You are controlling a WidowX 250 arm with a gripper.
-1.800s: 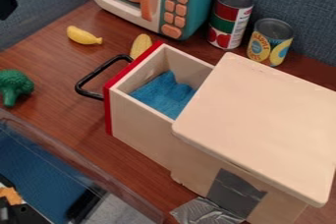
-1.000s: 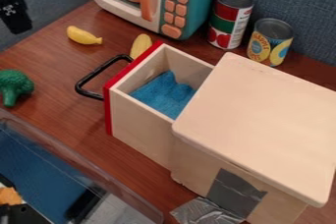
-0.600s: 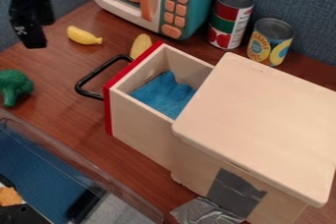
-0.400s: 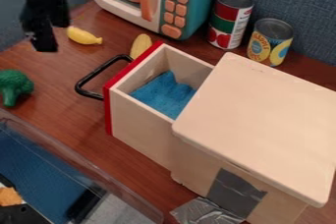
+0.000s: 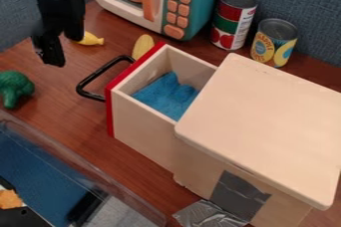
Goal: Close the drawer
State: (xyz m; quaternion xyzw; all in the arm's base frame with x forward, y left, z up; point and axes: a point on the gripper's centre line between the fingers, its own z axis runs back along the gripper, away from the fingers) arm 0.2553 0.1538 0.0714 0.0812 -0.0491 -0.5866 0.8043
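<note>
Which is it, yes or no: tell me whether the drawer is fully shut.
No, the drawer juts out of the wooden cabinet, leaving the blue cloth inside it exposed.

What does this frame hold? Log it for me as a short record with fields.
drawer: pulled out
drawer front: red
handle: black, ungripped
inside drawer: blue cloth
gripper: upper left, open, holding nothing
behind: toy microwave, taller can, shorter can
left edge: green toy broccoli
task status: drawer not closed
</note>
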